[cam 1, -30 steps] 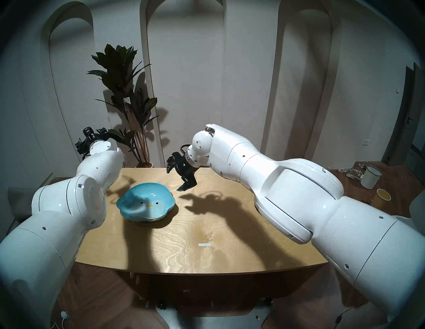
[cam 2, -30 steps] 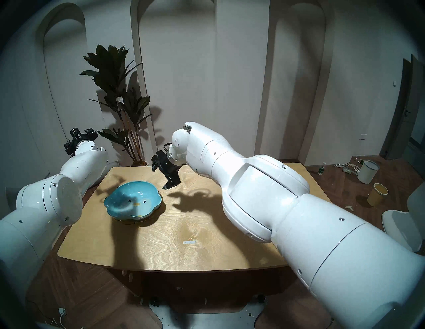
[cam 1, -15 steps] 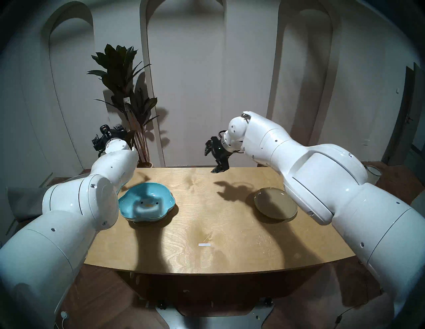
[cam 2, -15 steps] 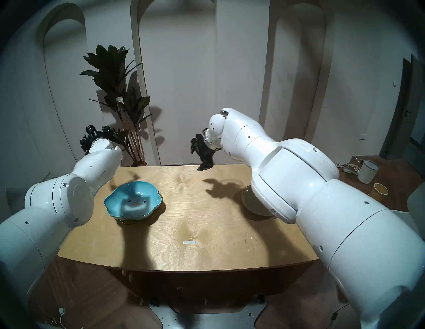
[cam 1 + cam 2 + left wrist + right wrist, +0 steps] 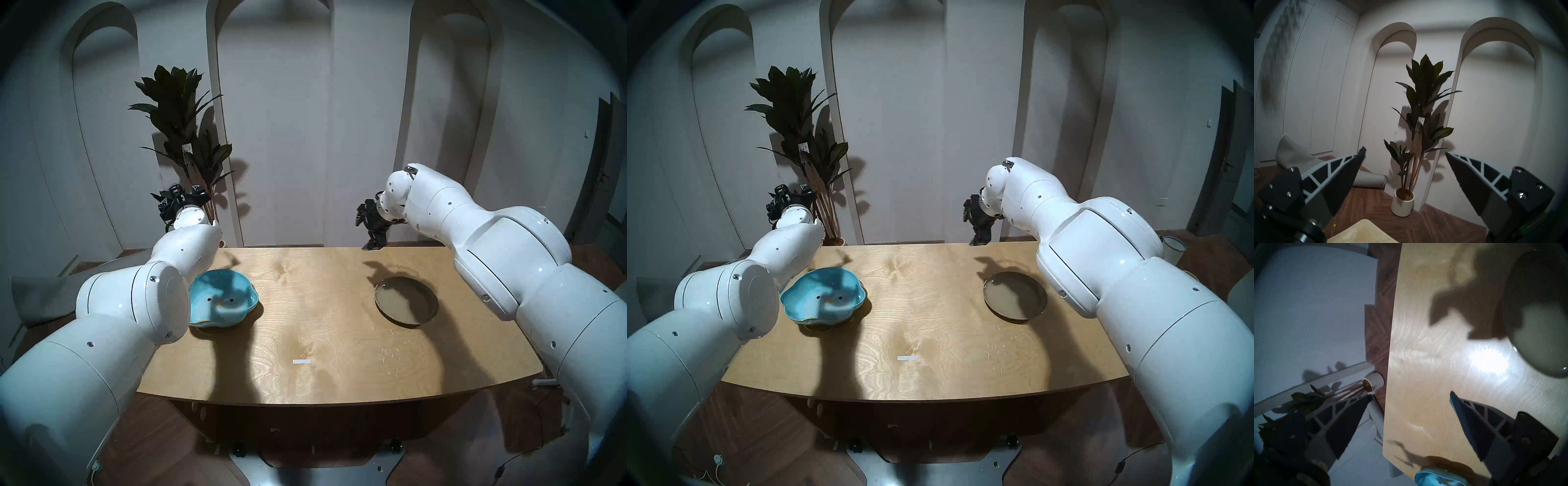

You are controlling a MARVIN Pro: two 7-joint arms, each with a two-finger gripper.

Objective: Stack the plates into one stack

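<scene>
on the left half of the wooden table (image 5: 305, 325), the left arm's elbow housing covers the near-left edge of the blue plate (image 5: 225, 300), and only a thin brown-amber rim of the amber plate (image 5: 208, 330) shows from beneath it, so its shape and ribbing are hard to make out; the right wrist view shows the same pair cut off at its bottom edge and blurred. the blue plate is glossy sky-blue with a lobed, flower-like outline and a cartoon face of two dots and an orange beak, partly crossed by shadow. the olive plate (image 5: 406, 301) is plain, round and olive-beige with a low raised rim; it lies alone on the right half of the table, well apart from the other two, with shadow over its far portion. three plates are visible: two stacked, one single. the left gripper (image 5: 1405, 153) is level past the far left corner of the table, facing a potted plant (image 5: 1421, 108), fingers spread wide with nothing between them. the right gripper (image 5: 1410, 395) hangs above the far edge of the table, tilted downward, fingers likewise spread wide and empty. two arms and two grippers are in view.
</scene>
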